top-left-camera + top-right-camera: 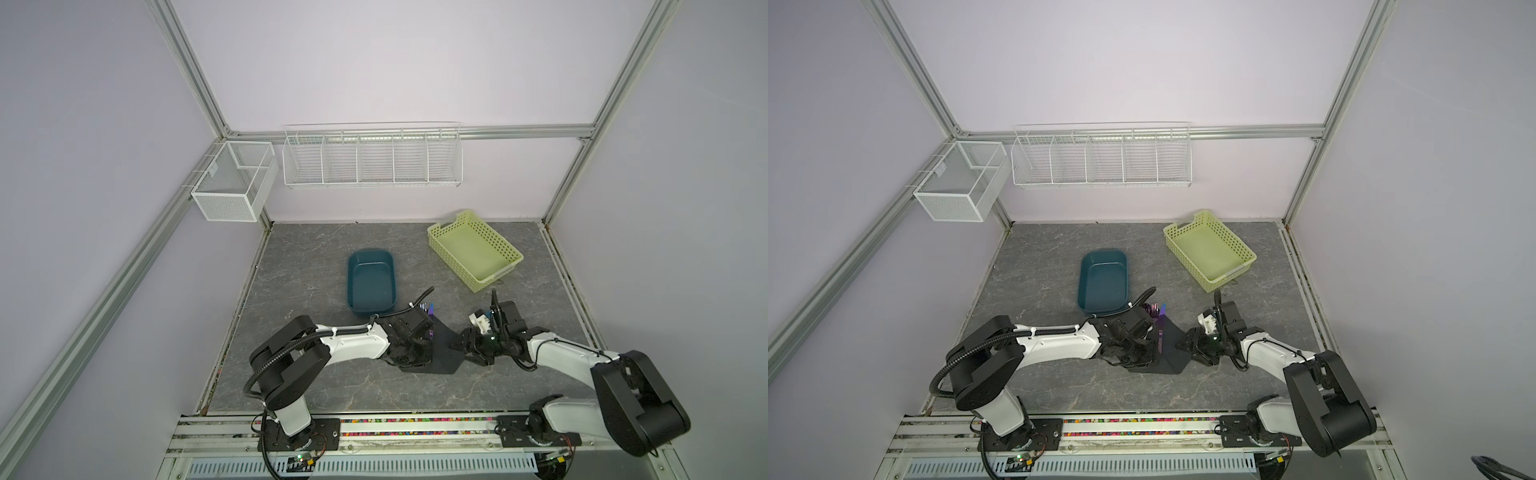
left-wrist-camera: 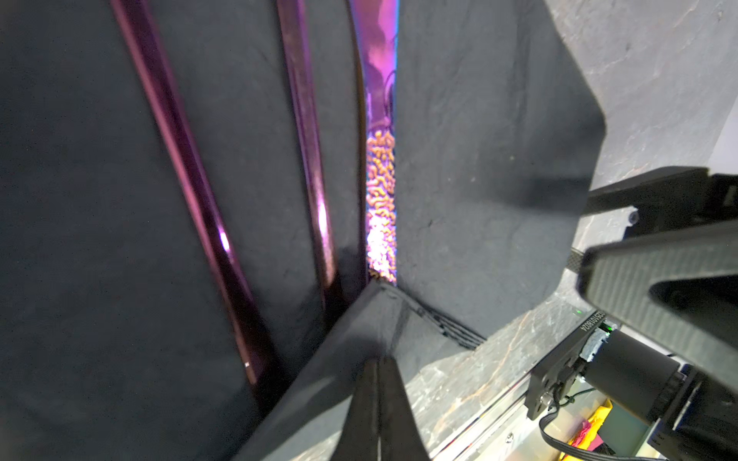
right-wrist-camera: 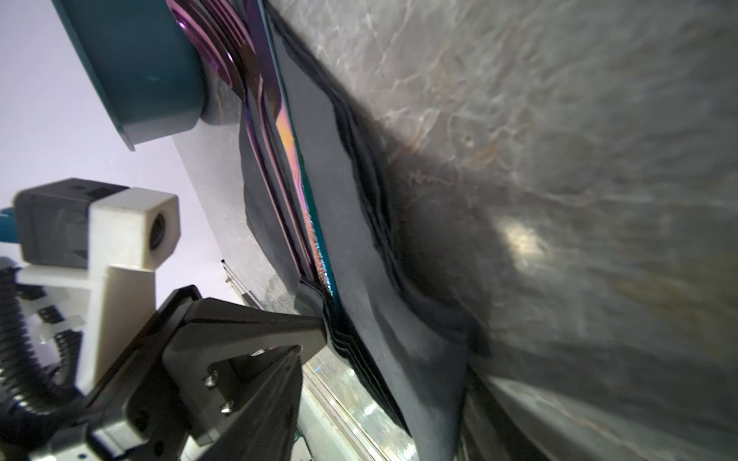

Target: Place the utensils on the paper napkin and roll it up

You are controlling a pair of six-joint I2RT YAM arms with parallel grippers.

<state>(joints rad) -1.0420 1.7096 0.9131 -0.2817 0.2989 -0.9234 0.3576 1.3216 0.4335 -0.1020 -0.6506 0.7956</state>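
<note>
In both top views one teal tub is seen on the tabletop with only its bare floor showing. One yellow-green basket, set right of the tub and farther back, likewise shows a bare floor. One five-bay wire rack and one mesh box are hung on the walls behind the tub. The paper napkin is laid just in front of the tub's near right corner, and the utensils are placed on it with their purple heads beside that corner. In the left wrist view three handles are counted on the napkin. A folded corner of it is pinched in the closed left gripper, while the right gripper is held with jaws apart at the napkin's edge. In the right wrist view the utensils are seen lined up on the napkin, their heads just beside the tub.
</note>
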